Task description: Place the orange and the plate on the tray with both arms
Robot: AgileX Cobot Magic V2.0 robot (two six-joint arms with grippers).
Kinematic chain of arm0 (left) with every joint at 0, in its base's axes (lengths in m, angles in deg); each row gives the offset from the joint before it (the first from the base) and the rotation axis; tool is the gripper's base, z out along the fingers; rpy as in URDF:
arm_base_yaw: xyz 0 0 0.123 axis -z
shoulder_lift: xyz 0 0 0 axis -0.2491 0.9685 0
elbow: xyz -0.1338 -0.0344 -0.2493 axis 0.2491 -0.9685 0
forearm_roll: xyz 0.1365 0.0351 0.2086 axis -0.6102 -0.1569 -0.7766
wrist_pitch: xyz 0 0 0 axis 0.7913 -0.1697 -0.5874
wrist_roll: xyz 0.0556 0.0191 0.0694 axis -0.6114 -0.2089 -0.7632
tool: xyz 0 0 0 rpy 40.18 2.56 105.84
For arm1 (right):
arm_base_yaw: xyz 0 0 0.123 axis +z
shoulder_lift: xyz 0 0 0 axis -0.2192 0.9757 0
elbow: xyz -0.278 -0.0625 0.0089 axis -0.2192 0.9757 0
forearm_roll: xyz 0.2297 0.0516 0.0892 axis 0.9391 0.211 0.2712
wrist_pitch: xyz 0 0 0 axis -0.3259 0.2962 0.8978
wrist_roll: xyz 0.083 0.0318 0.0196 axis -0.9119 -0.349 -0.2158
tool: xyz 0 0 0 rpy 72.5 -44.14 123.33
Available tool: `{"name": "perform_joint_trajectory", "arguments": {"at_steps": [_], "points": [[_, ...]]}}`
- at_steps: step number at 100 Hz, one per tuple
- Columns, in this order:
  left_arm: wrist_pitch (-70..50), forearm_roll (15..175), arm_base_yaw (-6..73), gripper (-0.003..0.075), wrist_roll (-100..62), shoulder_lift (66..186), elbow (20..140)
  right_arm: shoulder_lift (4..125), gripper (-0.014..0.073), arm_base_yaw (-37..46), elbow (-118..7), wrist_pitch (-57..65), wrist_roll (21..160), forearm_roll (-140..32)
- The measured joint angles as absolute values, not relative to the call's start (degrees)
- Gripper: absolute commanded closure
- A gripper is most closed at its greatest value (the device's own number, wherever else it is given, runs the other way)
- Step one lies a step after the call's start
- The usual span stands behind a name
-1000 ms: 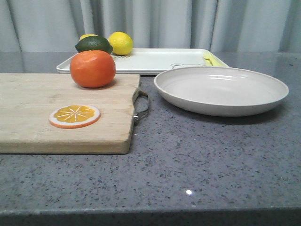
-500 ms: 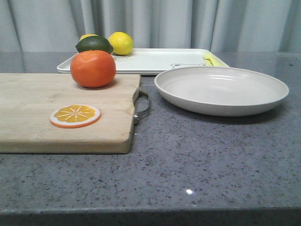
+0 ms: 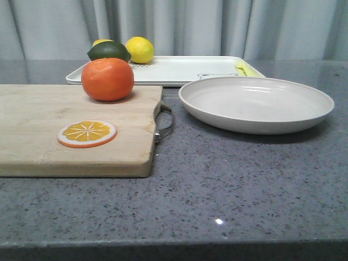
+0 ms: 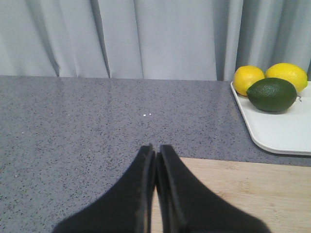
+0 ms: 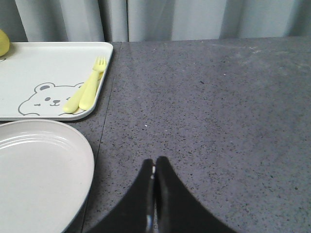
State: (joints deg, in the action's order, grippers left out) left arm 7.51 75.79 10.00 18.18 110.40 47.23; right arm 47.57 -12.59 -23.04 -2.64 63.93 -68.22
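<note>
Grey pleated curtains point(image 3: 179, 27) close off the back of the scene, behind a speckled grey stone countertop point(image 3: 228, 185).

1. Cutting board: a wooden cutting board point(image 3: 49, 147) lies on the counter at the robot's left, its long axis running left to right. Its metal handle point(image 3: 165, 124) points toward the plate.
2. Orange: the orange point(image 3: 107, 79) rests near the far edge of the board. It is round with no clear long axis. A flat orange slice point(image 3: 87, 134) lies nearer the camera on the same board, well apart from it.
3. Plate: the plate point(image 3: 256, 104) sits right side up on the counter to the right of the board, rim upward, just beside the handle but apart from it.
4. Tray: the tray point(image 3: 179, 69) lies flat behind the board and plate, long axis left to right. The bear drawing point(image 5: 46, 97) and a yellow fork and spoon point(image 5: 87, 90) are at its right end. Two lemons point(image 4: 266, 76) and a dark green lime point(image 4: 271, 94) occupy its left end.
5. Left gripper point(image 4: 155, 155): fingers pressed together, holding nothing, over the near-left part of the board edge and counter.
6. Right gripper point(image 5: 154, 167): fingers pressed together, holding nothing, over bare counter just beside the plate rim.
</note>
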Motion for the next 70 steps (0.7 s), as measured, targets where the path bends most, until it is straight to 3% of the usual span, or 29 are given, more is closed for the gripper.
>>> {"name": "perform_joint_trajectory", "arguments": {"at_steps": [13,20,27,46,56,70], "points": [[3.75,75.79,10.0,0.0731,18.18,113.08,50.87,47.57,0.0652,-12.59,-23.04,-2.82,63.93,-68.22],[1.33,75.79,10.62,0.0685,18.18,114.71,53.35,47.57,0.0652,-12.59,-23.04,-2.82,63.93,-68.22],[-0.49,75.79,11.9,0.0596,18.18,116.64,55.67,47.57,0.0652,-12.59,-23.04,-2.91,63.93,-68.22],[-2.47,75.79,17.45,0.0261,18.18,122.04,61.1,47.57,0.0652,-12.59,-23.04,-2.91,63.93,-68.22],[-3.05,76.17,20.83,0.0179,18.18,124.73,63.82,47.57,0.0652,-12.59,-23.04,-2.91,63.93,-68.22],[-6.4,78.6,25.04,0.014,18.18,129.18,68.49,47.57,0.0652,-12.59,-23.04,-2.91,63.93,-68.22]]}}
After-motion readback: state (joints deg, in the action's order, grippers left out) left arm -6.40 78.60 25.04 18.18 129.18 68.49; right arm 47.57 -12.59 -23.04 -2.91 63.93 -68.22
